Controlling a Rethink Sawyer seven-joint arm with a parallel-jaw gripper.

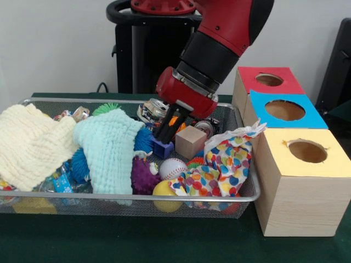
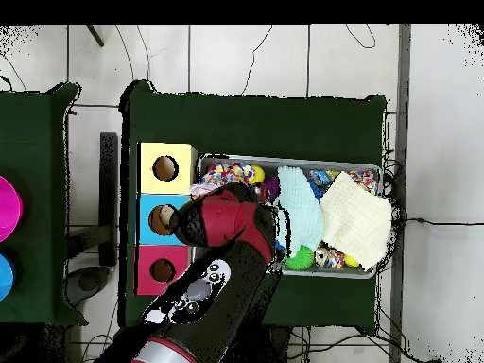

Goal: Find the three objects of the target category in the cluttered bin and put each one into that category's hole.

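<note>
The wire-mesh bin (image 1: pixel 137 197) is crowded with toys and cloths; it also shows in the overhead view (image 2: pixel 284 159). My gripper (image 1: pixel 164 134) reaches down into the middle of the bin, right on top of a small blue block (image 1: pixel 163 148). A pale wooden cube (image 1: pixel 190 141) sits just right of it. The red-topped box's hole (image 1: pixel 269 80) is at the far right, and in the overhead view (image 2: pixel 162 270) it is left of the bin. From overhead my arm (image 2: pixel 222 255) hides the gripper.
A pale yellow cloth (image 1: pixel 30 145), a mint cloth (image 1: pixel 109 150) and a polka-dot cloth (image 1: pixel 230 159) cover much of the bin. A baseball (image 1: pixel 173 167), a purple spiky ball (image 1: pixel 143 176) and a yellow ball (image 1: pixel 164 192) lie near the front. Blue-topped (image 1: pixel 285 110) and yellow-topped (image 1: pixel 307 151) boxes stand nearer.
</note>
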